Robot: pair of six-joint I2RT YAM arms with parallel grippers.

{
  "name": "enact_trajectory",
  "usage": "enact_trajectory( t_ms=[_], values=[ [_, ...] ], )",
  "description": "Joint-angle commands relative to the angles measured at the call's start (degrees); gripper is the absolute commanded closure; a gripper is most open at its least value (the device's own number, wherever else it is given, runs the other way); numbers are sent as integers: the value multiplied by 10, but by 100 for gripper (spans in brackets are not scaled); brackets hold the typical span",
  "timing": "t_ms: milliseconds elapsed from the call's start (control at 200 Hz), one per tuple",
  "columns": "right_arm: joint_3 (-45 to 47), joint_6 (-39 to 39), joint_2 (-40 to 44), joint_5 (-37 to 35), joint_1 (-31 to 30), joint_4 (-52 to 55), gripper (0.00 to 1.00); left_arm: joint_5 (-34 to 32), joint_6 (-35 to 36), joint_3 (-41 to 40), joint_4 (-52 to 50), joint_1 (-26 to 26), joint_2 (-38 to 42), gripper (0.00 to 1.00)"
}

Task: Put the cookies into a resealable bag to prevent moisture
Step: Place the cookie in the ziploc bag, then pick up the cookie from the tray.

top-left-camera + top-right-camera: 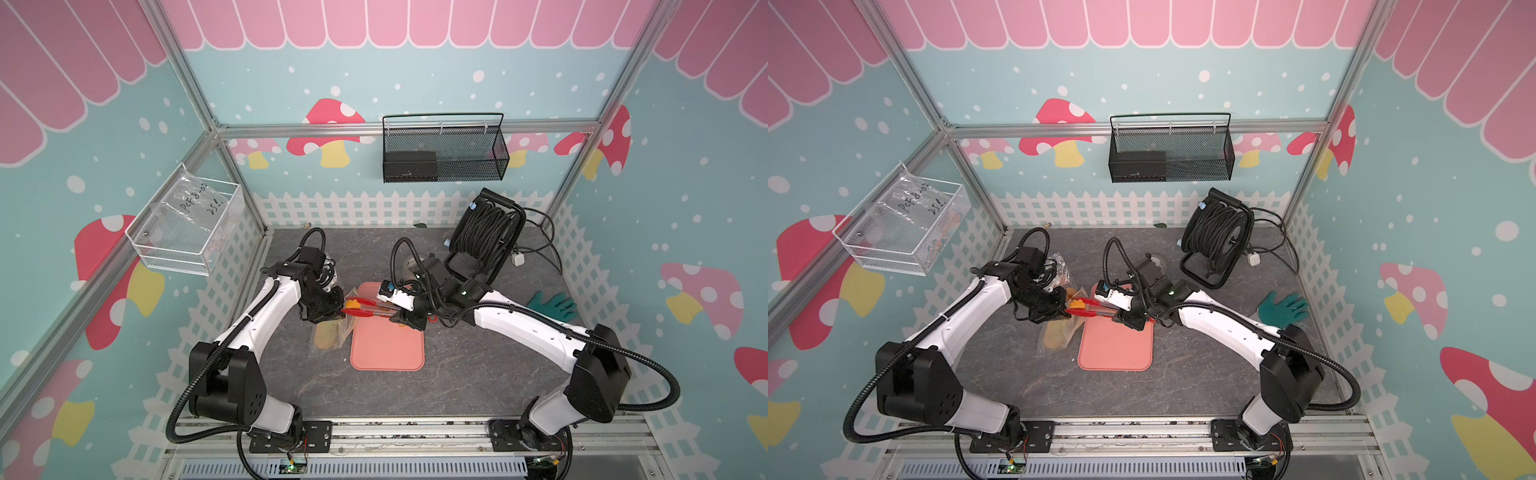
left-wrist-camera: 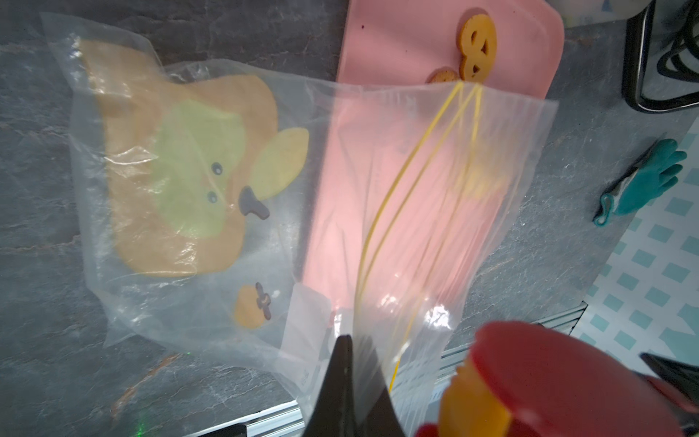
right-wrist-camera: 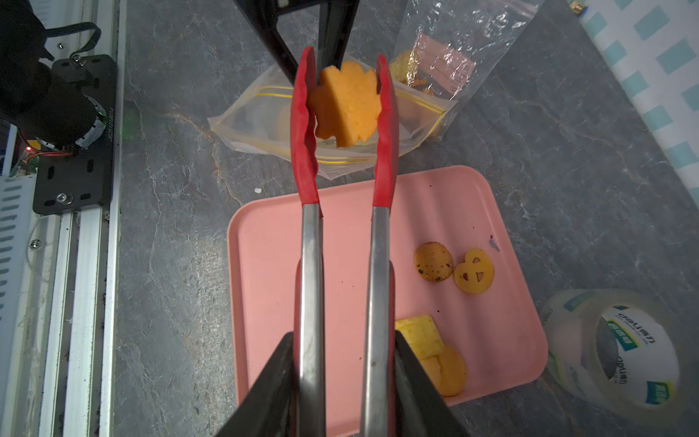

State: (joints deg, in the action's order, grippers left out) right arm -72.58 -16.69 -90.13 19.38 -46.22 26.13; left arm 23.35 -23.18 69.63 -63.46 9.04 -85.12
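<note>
My left gripper (image 2: 346,363) (image 1: 337,309) is shut on one edge of the resealable bag (image 2: 416,189) (image 3: 257,125), a clear bag with yellow zip lines, and holds its mouth up and open beside the pink tray (image 1: 386,349) (image 3: 264,265). My right gripper (image 3: 342,336) (image 1: 400,318) is shut on red-tipped steel tongs (image 3: 310,265) (image 1: 368,311). The tong tips pinch an orange flower-shaped cookie (image 3: 348,106) (image 1: 353,304) right over the bag's mouth. Several cookies lie on the tray: a chocolate-chipped one (image 3: 433,262), a face-cut one (image 3: 474,271) (image 2: 478,45), a yellow square (image 3: 420,335) and a round one (image 3: 452,372).
A yellow face-marked figure is printed on the held bag. Another clear bag with a pink label (image 3: 454,49) lies beyond. A tape roll (image 3: 612,348), cable reel (image 1: 486,232) and green glove (image 1: 555,305) sit on the right side.
</note>
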Motion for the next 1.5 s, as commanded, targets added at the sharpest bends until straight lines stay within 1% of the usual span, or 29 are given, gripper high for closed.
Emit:
enact_trajectory(
  t_ms=[0,45,110,205,325,480,590,641,691,811,916,1126,1496],
  values=[
    [-17,-6,8,39,0,-32,52,14,-6,14,-7,-8,17,100],
    [-18,-5,8,42,1,-33,46,18,-6,15,-7,-9,16,100],
    [-19,-2,12,53,3,-34,43,21,-4,19,-6,-9,15,100],
    [-18,0,22,57,8,-30,41,25,-5,22,-8,-11,14,100],
    [-13,10,48,53,31,-25,42,29,-7,27,-7,-12,18,100],
    [0,13,97,12,86,-3,44,38,-9,37,-9,-12,29,100],
    [17,-21,101,-56,98,42,42,42,-9,40,-9,-11,34,100],
    [28,-37,91,-85,98,62,40,40,-8,39,-9,-12,36,100],
    [36,-48,77,-98,98,77,39,39,-6,38,-10,-11,35,100],
    [40,-60,39,-96,96,80,36,39,-4,41,-13,-10,34,100],
    [24,-68,-6,-100,92,79,35,42,-3,48,-12,-9,33,100],
    [-12,-72,-76,-100,88,110,37,44,0,47,-13,-6,33,100],
    [-45,-63,-128,-100,87,126,41,41,7,33,-13,-5,28,100]
  ],
)
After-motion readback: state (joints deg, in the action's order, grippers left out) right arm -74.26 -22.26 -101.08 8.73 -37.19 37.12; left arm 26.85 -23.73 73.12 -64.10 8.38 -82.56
